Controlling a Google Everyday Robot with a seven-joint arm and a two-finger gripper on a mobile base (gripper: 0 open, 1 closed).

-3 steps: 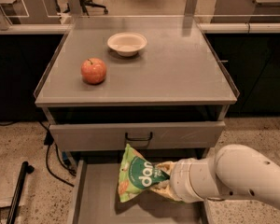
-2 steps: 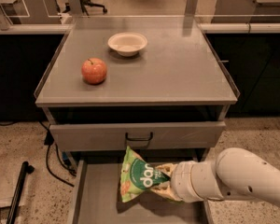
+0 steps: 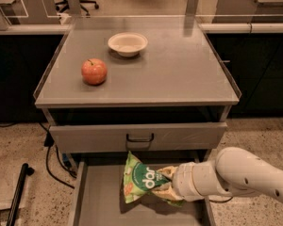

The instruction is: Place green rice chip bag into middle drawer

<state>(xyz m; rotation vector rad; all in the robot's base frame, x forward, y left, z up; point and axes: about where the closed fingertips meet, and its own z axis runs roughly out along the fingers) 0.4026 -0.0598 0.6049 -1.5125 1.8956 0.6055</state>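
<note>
The green rice chip bag point(image 3: 140, 179) is a crinkly light-green pouch with a dark green oval logo. It hangs tilted over the open middle drawer point(image 3: 99, 206), a wide shallow grey drawer pulled out below the cabinet's closed top drawer front point(image 3: 137, 137). My gripper point(image 3: 166, 182) comes in from the right on a white arm and is shut on the bag's right end, holding the bag just above the drawer floor.
A red apple point(image 3: 94, 71) and a white bowl point(image 3: 128, 44) sit on the cabinet top point(image 3: 179, 74). A black cable point(image 3: 49, 160) and a black pole point(image 3: 18, 192) lie on the speckled floor at the left. Dark counters stand behind.
The bag and my gripper have moved lower, staying over the open drawer. Nothing else moved but an office chair in the background.
</note>
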